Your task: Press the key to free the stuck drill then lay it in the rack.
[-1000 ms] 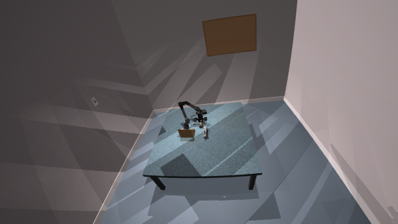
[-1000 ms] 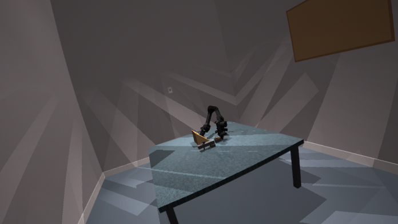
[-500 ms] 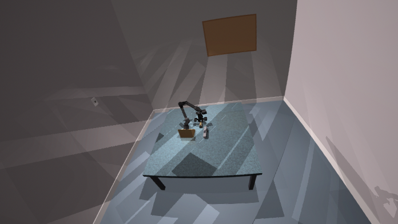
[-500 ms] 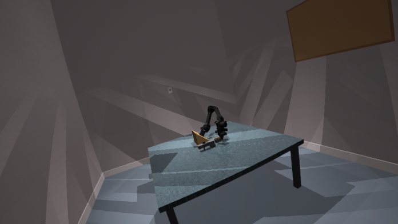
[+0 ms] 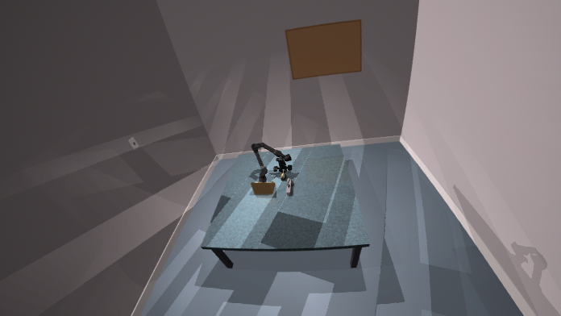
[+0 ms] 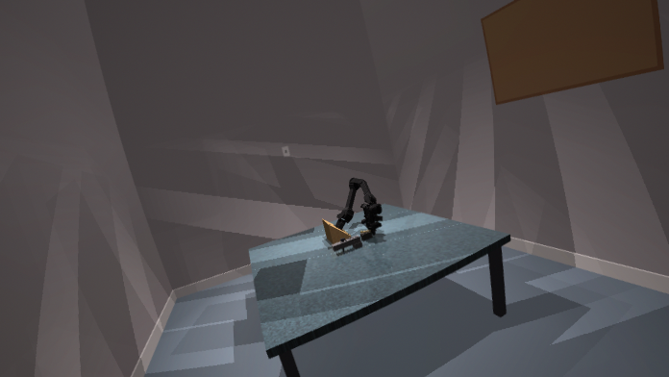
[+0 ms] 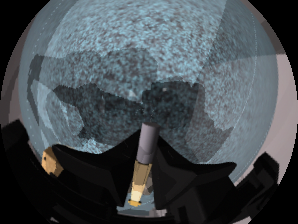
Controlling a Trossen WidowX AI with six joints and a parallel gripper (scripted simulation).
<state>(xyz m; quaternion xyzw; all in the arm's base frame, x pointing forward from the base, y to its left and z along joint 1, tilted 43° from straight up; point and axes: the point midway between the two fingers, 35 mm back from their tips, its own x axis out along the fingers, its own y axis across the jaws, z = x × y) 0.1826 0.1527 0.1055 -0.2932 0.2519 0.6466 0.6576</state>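
Note:
My gripper [image 5: 283, 172] [image 6: 373, 232] [image 7: 147, 133] points down low over the table and is shut on the drill. In the wrist view the drill [image 7: 146, 145] is a thin rod with a grey end and a brass-coloured part running between the black fingers. A small tan piece [image 5: 283, 176] shows right below the gripper; whether it is part of the drill or its holder, I cannot tell. A long light-grey piece with dark gaps [image 5: 288, 189] [image 6: 347, 244], perhaps the rack, lies in front of the gripper. The key cannot be made out.
A tilted orange-brown panel [image 5: 263, 189] [image 6: 332, 233] stands in front of the arm's base, beside the grey piece. A tan block [image 7: 52, 162] shows at the lower left of the wrist view. The blue-grey table [image 5: 298, 234] [image 6: 384, 269] has a dark edge. Shadows cross it.

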